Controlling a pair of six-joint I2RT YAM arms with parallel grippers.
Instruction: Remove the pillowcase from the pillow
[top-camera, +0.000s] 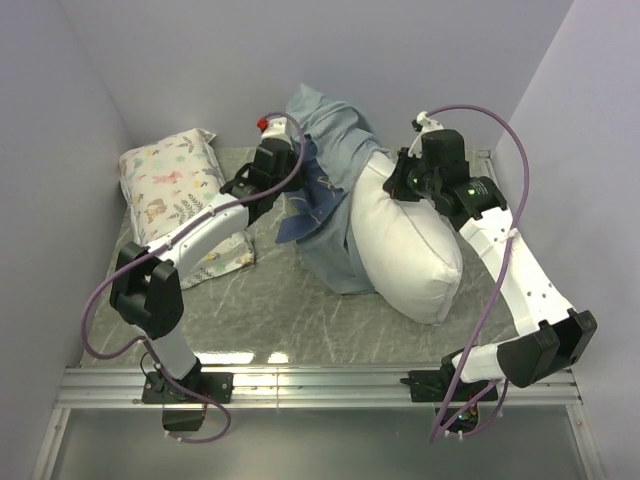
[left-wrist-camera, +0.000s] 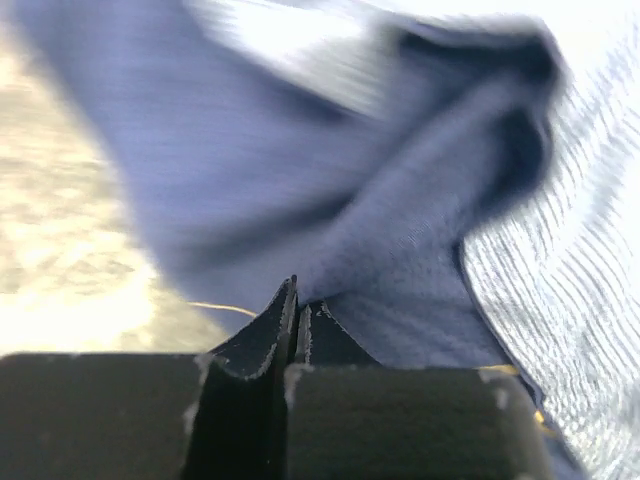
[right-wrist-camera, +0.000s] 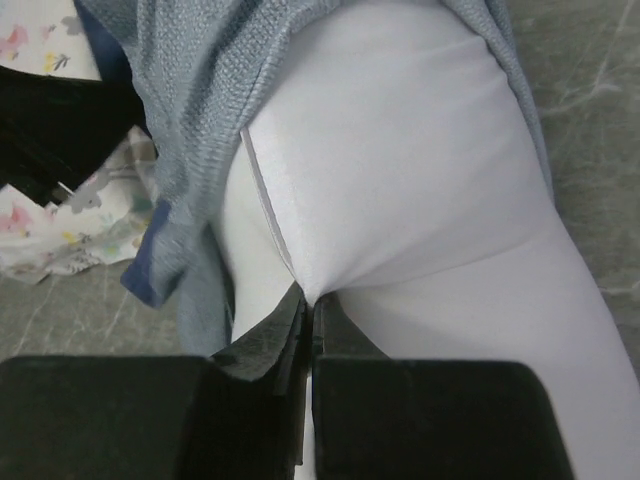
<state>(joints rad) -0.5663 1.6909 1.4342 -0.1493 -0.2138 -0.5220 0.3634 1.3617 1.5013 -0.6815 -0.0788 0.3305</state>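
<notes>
Left pincer (left-wrist-camera: 296, 305), clamping pillowcase (top-camera: 335, 135) cloth, sits far-left of the pillow (top-camera: 405, 240). Right pincer (right-wrist-camera: 308, 300) pinches the pillow, whose bare end points near-right.

The table (top-camera: 300, 310) is seen steeply from above and behind the arm bases (top-camera: 185, 385), which are set along the bottom edge, with the pillow (top-camera: 410, 250) and the pillowcase (top-camera: 335, 140) taken in from well off. The left wrist view is taken along the fingers of the left gripper (left-wrist-camera: 297, 295), so near the pillowcase that blurred cloth fills it. The right wrist view is taken along the right gripper (right-wrist-camera: 310, 300), close against the pillow, and the pillowcase is shared by all three views.
</notes>
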